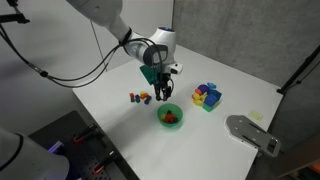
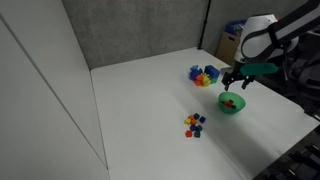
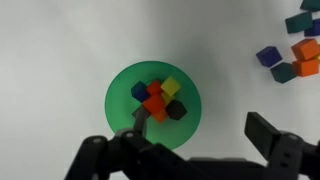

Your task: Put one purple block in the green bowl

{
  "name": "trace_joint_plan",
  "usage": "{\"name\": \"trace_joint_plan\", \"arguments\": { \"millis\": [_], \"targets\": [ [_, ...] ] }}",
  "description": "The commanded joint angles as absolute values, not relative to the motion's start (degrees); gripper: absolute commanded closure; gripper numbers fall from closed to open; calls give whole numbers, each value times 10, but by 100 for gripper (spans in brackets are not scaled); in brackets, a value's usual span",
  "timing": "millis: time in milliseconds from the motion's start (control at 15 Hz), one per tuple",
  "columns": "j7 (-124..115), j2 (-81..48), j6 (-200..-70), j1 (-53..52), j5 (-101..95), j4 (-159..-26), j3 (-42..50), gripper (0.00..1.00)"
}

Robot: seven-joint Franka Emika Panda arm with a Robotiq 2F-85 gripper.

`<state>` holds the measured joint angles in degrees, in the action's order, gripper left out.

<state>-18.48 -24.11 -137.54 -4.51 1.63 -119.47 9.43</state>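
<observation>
The green bowl point(image 3: 120, 95) lies below my gripper in the wrist view. It holds several small blocks: blue, yellow, red, orange and one dark block point(image 3: 176, 110) whose colour I cannot tell. The bowl also shows in both exterior views point(image 1: 160, 111) point(image 2: 240, 104). My gripper point(image 3: 200, 128) is open and empty, hovering well above the bowl point(image 1: 160, 90) point(image 2: 237, 82). One finger is over the bowl's near edge and the other is beside it over the table. A purple block point(image 3: 267, 57) lies with the loose blocks point(image 1: 140, 97) point(image 2: 194, 123) on the white table.
A blue-yellow-green block cluster point(image 1: 207, 96) point(image 2: 204, 74) stands beyond the bowl. A grey flat device point(image 1: 250, 132) sits near the table edge. Grey walls stand behind the white table point(image 1: 110, 125).
</observation>
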Motion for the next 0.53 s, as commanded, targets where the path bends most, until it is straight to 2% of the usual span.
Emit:
{"name": "trace_joint_plan", "arguments": {
  "millis": [0,467],
  "targets": [
    [-131,-146,-1318,-23,17,-1241,63,0],
    [-87,-4,-1167,-29,-12,-1272,25,0]
  ]
}}
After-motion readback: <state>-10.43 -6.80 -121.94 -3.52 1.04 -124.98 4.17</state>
